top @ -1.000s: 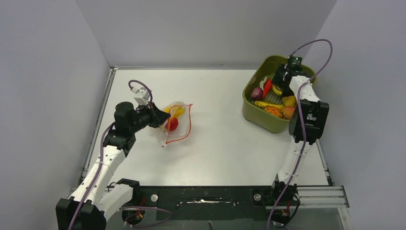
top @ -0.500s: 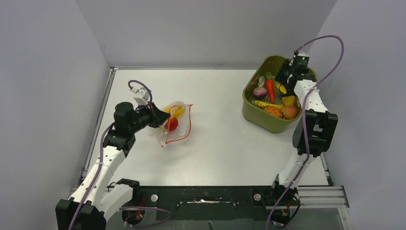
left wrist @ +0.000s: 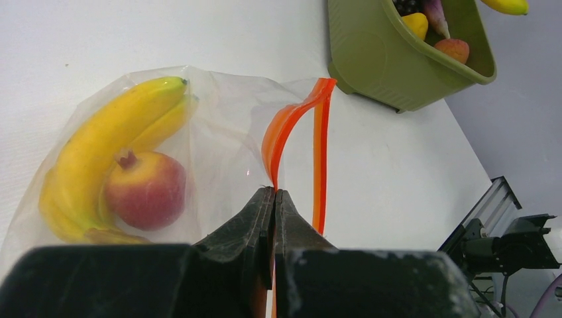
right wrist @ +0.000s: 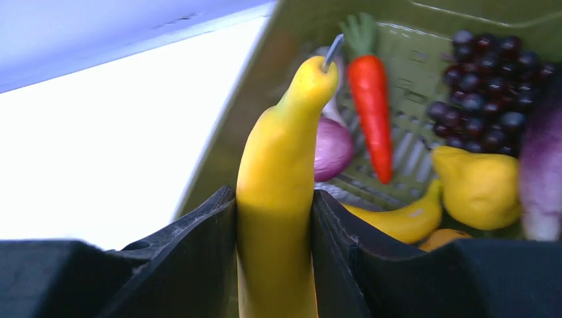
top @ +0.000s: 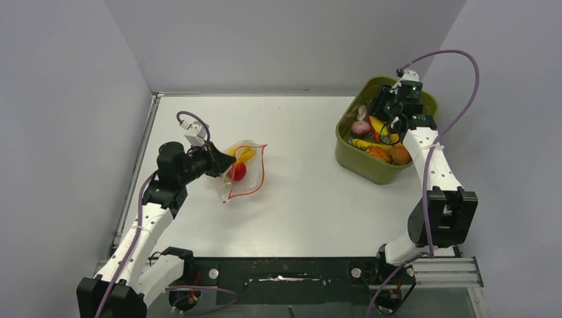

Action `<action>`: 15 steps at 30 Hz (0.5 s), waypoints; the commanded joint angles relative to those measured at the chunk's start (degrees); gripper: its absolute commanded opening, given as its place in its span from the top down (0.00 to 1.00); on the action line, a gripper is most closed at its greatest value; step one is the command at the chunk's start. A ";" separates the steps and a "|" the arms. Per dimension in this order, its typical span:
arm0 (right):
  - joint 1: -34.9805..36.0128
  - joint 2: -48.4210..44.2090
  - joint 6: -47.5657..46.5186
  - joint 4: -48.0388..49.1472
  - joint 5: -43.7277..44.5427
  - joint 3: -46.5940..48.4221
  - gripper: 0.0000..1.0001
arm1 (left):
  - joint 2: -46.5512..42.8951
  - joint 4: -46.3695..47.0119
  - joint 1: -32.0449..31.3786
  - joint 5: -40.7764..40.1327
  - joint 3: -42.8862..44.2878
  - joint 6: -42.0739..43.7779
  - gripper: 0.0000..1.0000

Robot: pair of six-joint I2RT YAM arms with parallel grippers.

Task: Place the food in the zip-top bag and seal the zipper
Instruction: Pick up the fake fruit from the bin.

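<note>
The clear zip-top bag lies at the table's left; it also shows in the left wrist view. Inside it are yellow bananas and a red round fruit. My left gripper is shut on the bag's orange-red zipper and holds the mouth's upper edge up. My right gripper is shut on a yellow banana and holds it above the olive-green bin. In the top view the right gripper is over the bin.
The bin holds a carrot, dark grapes, a purple onion, a yellow pear, another banana and an eggplant. Grey walls close in the table's left, back and right sides.
My right gripper has risen from the bin and swung left with a yellow banana in its jaws. The left gripper and the bag have stayed still.
</note>
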 commanded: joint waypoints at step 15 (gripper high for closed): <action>17.76 -16.89 9.00 7.46 -16.91 -12.34 0.66 | 4.47 9.19 0.31 2.68 0.14 -6.81 1.00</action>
